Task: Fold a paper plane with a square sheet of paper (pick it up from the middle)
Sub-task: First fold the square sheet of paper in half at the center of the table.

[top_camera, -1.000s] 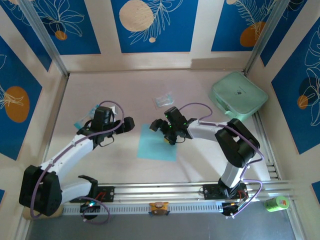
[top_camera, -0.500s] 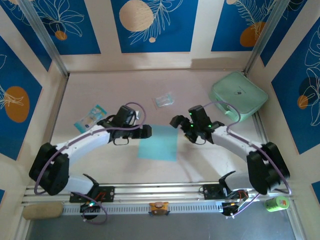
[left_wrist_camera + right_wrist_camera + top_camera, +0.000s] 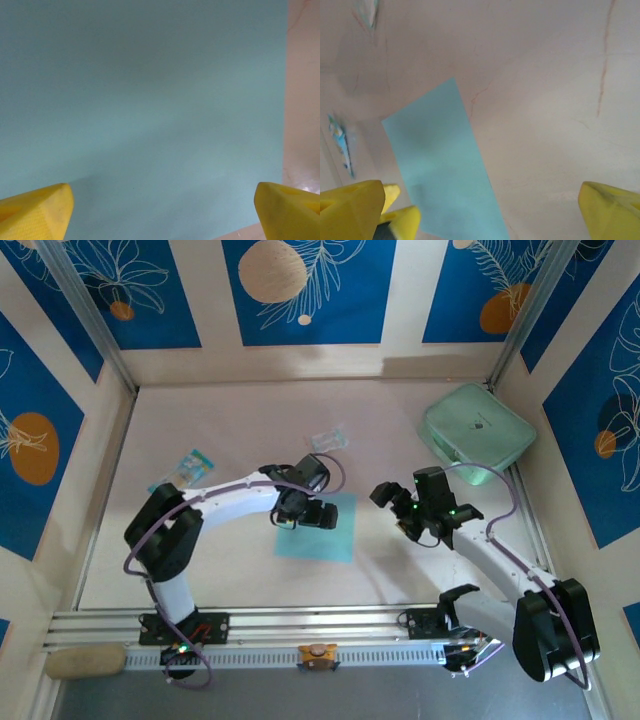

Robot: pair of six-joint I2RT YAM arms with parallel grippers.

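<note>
Blue-and-cream panelled walls box in a pale surface (image 3: 230,570). The square sheet of paper (image 3: 322,535) lies flat near its centre, with one edge showing in the left wrist view (image 3: 150,100) and the surface beyond it.

The left end effector (image 3: 308,512) hangs over the middle of the sheet. Its yellow fingertips (image 3: 35,212) are spread wide with nothing between them. At 3 o'clock, apart from the sheet, the right end effector (image 3: 393,508) is also spread wide and holds nothing.

A clear plastic wrapper (image 3: 328,439) lies at 12 o'clock from the sheet, a blue-and-white packet (image 3: 183,470) at 10 o'clock, and a mint-green case (image 3: 477,430) against the wall at 2 o'clock, all well apart from it.

Open surface runs from the sheet's 6 o'clock edge to the metal rail (image 3: 320,620).
</note>
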